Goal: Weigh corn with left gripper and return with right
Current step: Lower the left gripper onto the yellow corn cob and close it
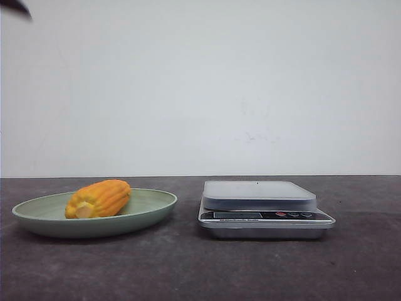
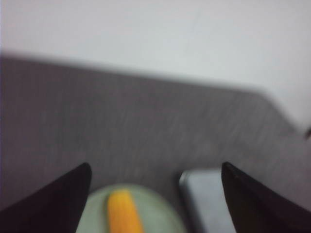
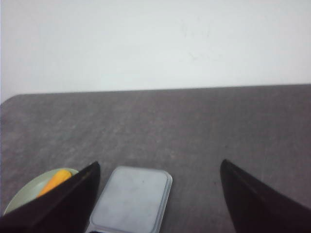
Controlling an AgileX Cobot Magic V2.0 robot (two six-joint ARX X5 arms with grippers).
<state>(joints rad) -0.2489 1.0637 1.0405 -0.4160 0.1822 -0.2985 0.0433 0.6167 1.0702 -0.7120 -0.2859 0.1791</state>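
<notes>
Corn (image 1: 99, 198) on green plate (image 1: 37, 216) beside scale (image 1: 263, 210), display writing unreadable.

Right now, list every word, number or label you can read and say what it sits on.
Nothing is readable.
Scale display: dark strip, any digits too small to read.
Scale buttons: markings too small to read.
Corn and plate: no text.

Bare test bench: dark grey table (image 1: 188, 269), blank white wall (image 1: 200, 88), digital scale (image 1: 263, 207).
</notes>
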